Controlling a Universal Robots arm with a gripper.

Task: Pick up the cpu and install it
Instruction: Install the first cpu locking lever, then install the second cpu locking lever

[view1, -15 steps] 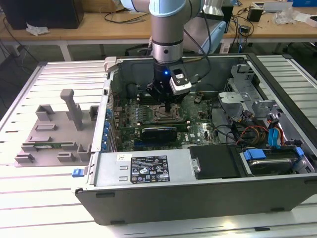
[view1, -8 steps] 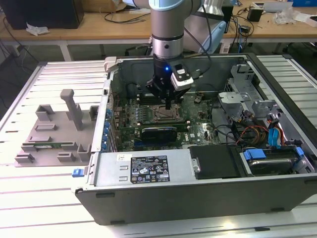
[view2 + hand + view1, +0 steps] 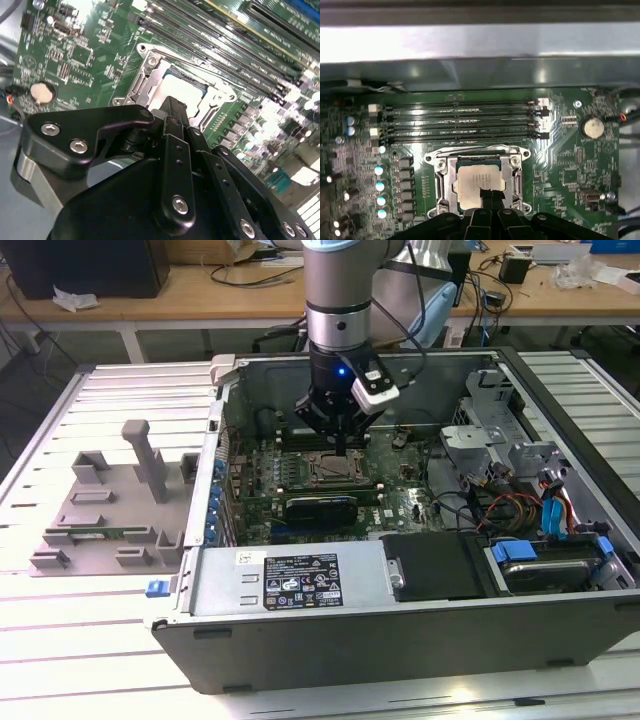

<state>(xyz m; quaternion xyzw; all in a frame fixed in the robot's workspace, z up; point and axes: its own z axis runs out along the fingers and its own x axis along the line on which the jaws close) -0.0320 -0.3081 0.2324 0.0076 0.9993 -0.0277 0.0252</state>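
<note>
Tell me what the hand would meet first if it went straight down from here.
Probably the cpu, lying in the socket right under the hand. Whether it already touches is unclear.

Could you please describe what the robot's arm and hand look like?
The arm is a thick silver-grey cylinder with a black band at the wrist, where a small blue light glows. A white-and-black boxy module is clipped beside it, and dark cables trail behind. The hand is matte black, built of jointed links fastened with silver screws, as the second wrist view shows.
</note>
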